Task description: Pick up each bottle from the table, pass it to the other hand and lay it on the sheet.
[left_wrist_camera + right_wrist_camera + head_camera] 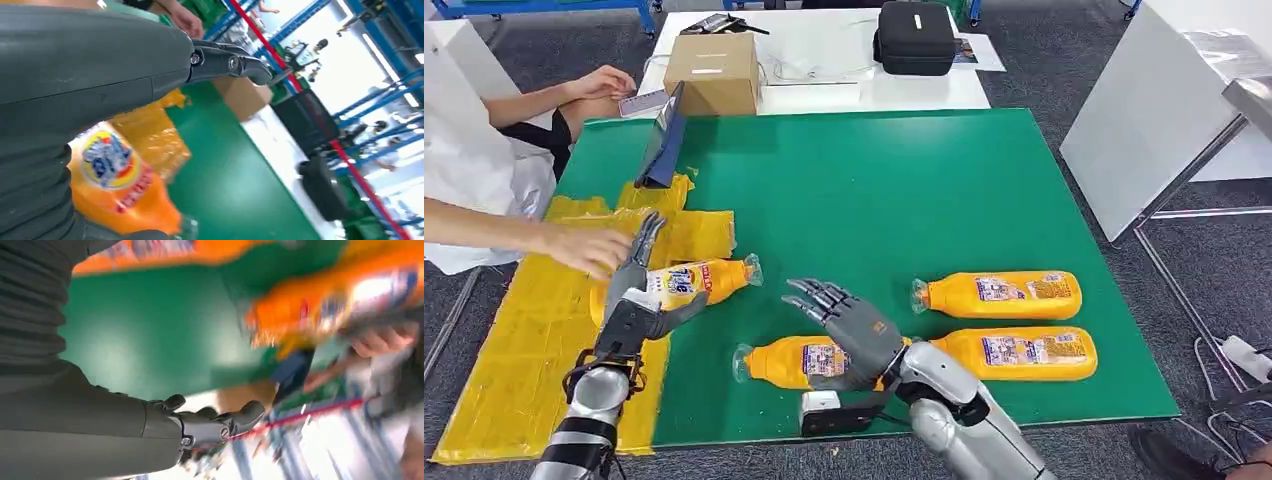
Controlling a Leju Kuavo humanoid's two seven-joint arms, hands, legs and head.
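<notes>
A green mat [904, 200] covers the table, with a crumpled yellow sheet [524, 330] along its left edge and a cardboard box [713, 72] and black case [914, 36] on the white table beyond. The left hand [636, 300] is open above an orange bottle [694, 282] at the sheet's edge, cap toward the mat, while a person's hand [589, 248] reaches in just beside it. The right hand [849, 325] is empty with fingers spread, above one lying bottle [789, 362]; two more bottles [1004, 295] [1024, 353] lie to the right.
</notes>
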